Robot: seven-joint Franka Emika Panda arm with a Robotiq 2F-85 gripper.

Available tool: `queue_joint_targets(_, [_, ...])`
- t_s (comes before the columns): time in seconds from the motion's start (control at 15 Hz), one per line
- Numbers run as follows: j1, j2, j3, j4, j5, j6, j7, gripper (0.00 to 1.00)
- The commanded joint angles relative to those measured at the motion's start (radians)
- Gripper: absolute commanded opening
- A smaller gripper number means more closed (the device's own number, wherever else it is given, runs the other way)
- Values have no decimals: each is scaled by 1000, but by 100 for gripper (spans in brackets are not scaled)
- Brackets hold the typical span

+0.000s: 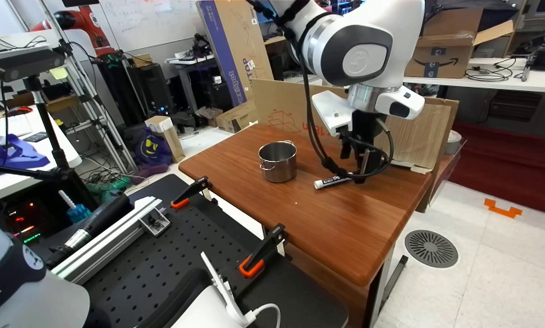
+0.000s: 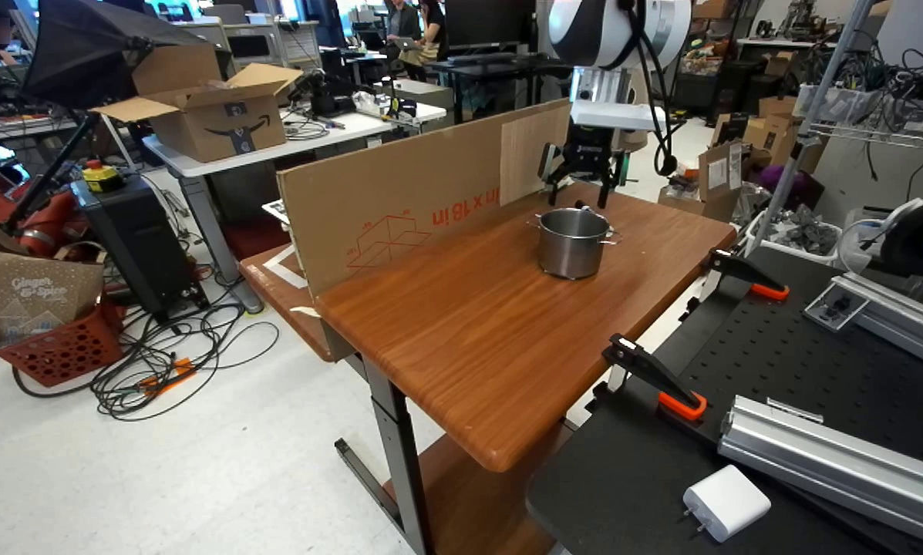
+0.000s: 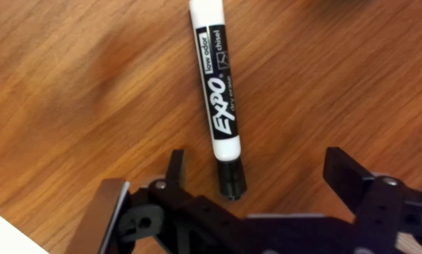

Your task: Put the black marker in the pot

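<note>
One black-and-white Expo dry-erase marker point(image 3: 218, 88) lies flat on the wooden worktop point(image 1: 327, 228), and one steel pot point(image 1: 278, 171) with two wire handles stands upright to its left in an exterior view, near but apart. The single end effector point(image 3: 255, 153) has its two fingers spread wide; in the wrist view the marker's black cap shows between them, nearer the left finger and touching neither. In an exterior view a looping black cable point(image 1: 330, 165) hangs partly in front of the end effector; in an exterior view the pot point(image 2: 570, 258) blocks most of the marker. One cardboard panel point(image 1: 286, 107) walls the worktop's far edge. Two black-and-orange clamps point(image 1: 263, 248) sit at its near edge, beside a black perforated board point(image 1: 131, 269) carrying two aluminium profiles point(image 2: 839, 462) and one white charger point(image 2: 727, 502). Far right, one Amazon box point(image 1: 438, 61) rests on a white table point(image 1: 472, 82).
</note>
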Motion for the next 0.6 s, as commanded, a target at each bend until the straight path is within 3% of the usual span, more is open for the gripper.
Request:
queue_joint_targets(0.0, [-5,45,4,46,-4,1,23,75])
queue_joint_targets(0.07, [-4,48,2,49,-5,2,27,74])
queue_joint_targets(0.53, [-5,45,3,66,-2,0,37,20])
